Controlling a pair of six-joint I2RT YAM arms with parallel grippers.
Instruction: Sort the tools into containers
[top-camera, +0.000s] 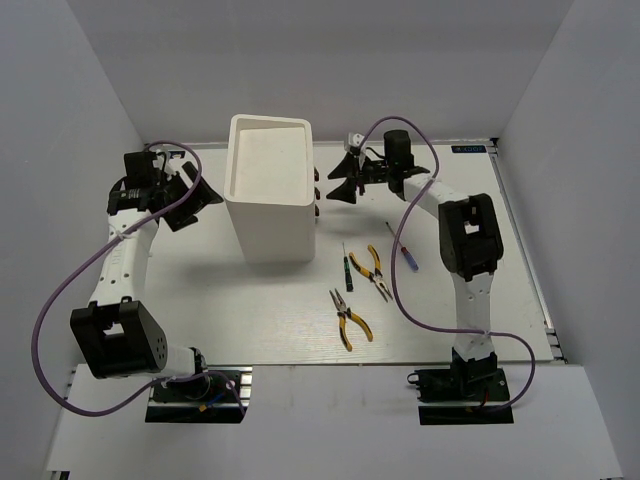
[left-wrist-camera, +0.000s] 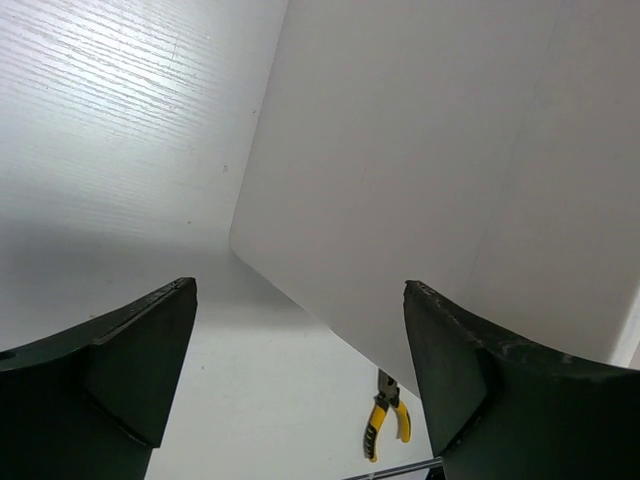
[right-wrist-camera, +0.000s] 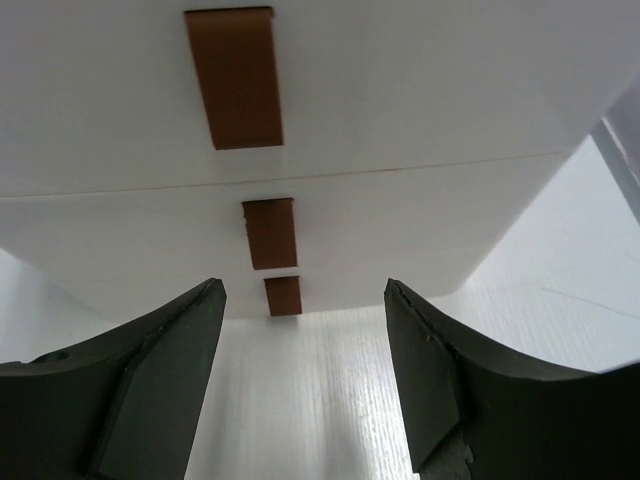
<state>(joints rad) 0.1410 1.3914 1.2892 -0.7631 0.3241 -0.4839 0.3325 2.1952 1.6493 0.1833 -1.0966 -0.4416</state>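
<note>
Step in hand: opening a drawer. The right end effector (right-wrist-camera: 300, 290), jaws wide and empty, faces the drawers (right-wrist-camera: 400, 220) on the box (top-camera: 268, 215). The left end effector (top-camera: 197, 197), even wider, flanks the opposite wall. The tools (top-camera: 372, 268) lie unsorted on the counter (top-camera: 200, 300). The next move probably calls for closing on one knob (right-wrist-camera: 270, 232) and pulling.
</note>
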